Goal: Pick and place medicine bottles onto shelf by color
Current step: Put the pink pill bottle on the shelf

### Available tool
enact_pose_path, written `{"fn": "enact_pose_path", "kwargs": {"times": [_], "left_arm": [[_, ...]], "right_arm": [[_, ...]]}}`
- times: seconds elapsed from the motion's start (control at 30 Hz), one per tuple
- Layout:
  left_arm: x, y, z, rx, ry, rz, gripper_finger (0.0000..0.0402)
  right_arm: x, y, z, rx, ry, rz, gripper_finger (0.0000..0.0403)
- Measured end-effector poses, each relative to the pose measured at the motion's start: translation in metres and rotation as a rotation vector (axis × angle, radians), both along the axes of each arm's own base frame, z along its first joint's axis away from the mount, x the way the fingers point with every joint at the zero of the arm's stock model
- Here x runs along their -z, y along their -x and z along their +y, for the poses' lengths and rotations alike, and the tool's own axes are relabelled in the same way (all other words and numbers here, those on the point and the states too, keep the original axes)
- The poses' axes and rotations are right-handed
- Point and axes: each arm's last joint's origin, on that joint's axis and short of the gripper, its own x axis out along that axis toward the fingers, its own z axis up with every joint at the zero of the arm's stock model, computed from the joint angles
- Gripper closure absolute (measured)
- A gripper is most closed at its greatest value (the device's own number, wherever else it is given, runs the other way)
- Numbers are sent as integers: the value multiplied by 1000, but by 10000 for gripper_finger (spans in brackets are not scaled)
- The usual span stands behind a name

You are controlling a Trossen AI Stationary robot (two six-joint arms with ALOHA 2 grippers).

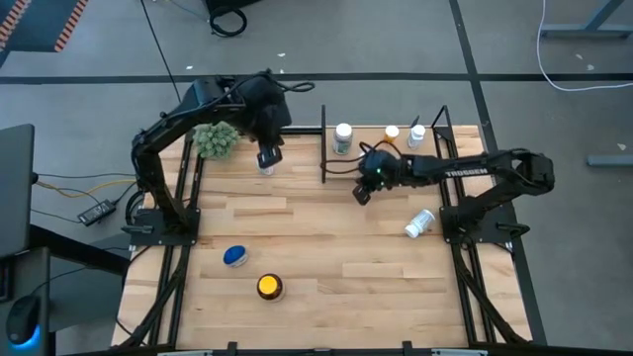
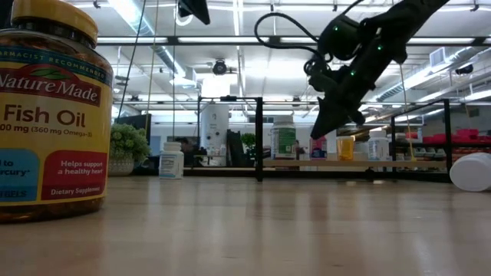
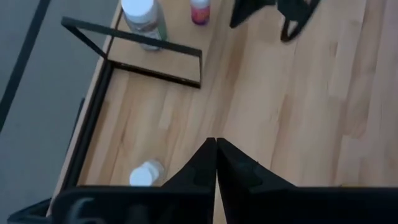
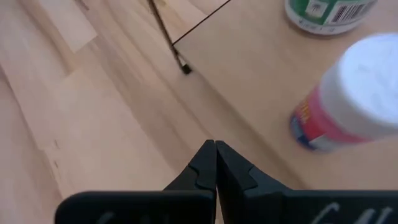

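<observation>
The shelf (image 1: 368,133) stands at the table's far right and carries a green-labelled bottle (image 1: 343,136), a yellow one (image 1: 393,132) and a white one (image 1: 416,133). A pink bottle (image 4: 360,93) with a white cap stands upright on the shelf board (image 4: 261,68). My right gripper (image 1: 361,193) is shut and empty, slanting down just in front of the shelf. My left gripper (image 1: 267,156) is shut and empty, above a white-capped bottle (image 1: 265,168) that stands on the table near the far edge. A white bottle (image 1: 419,223) lies on its side at the right.
A blue-lidded bottle (image 1: 235,256) and a wide amber bottle with a yellow lid (image 1: 269,287) stand near the table's front left. A green fuzzy plant ball (image 1: 216,139) sits at the far left. The shelf's black posts (image 1: 323,143) rise beside my right gripper.
</observation>
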Motion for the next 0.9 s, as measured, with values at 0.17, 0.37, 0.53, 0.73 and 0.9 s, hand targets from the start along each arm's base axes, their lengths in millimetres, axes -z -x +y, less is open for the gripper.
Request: {"fn": "enact_pose_path", "kwargs": {"times": [0.17, 0.37, 0.53, 0.73, 0.9], "left_arm": [[-1, 9, -2, -9, 3, -8, 397], [2, 10, -3, -16, 7, -12, 385], [2, 9, -2, -14, 0, -22, 382], [2, 9, -2, -11, -1, -22, 397], [2, 9, -2, -11, -1, -21, 392]], "right_arm": [[0, 6, -18, -16, 7, 3, 398], [-1, 11, -31, -12, 22, 5, 398], [-1, 14, -37, -15, 28, 7, 398], [0, 19, -45, -15, 46, 25, 398], [0, 23, -52, -7, 62, 39, 398]]}}
